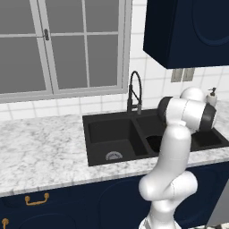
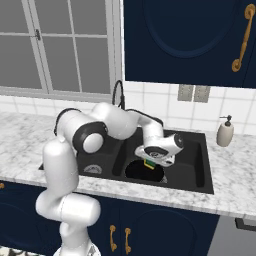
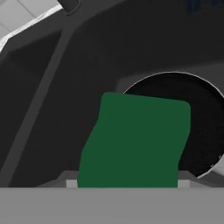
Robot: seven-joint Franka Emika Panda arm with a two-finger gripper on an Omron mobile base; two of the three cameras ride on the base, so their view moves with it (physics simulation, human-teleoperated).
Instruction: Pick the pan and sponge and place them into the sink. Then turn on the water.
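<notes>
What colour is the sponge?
Green on top, yellow underneath; the sponge shows both layers best in the right base view.

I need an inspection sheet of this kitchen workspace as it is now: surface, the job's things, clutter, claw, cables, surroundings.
Surface: marble counter, bare where visible.
Job's things: pan lies in the right basin of the black sink; sponge, green over yellow, is above the pan, between the claw's fingers; no water seen running from the faucet.
Clutter: beige soap dispenser upright on the counter, right of the sink.
Claw: claw is over the right basin, closed on the sponge.
Cables: nothing seen.
Surroundings: window, white wall tiles, navy cabinets above and below.
</notes>
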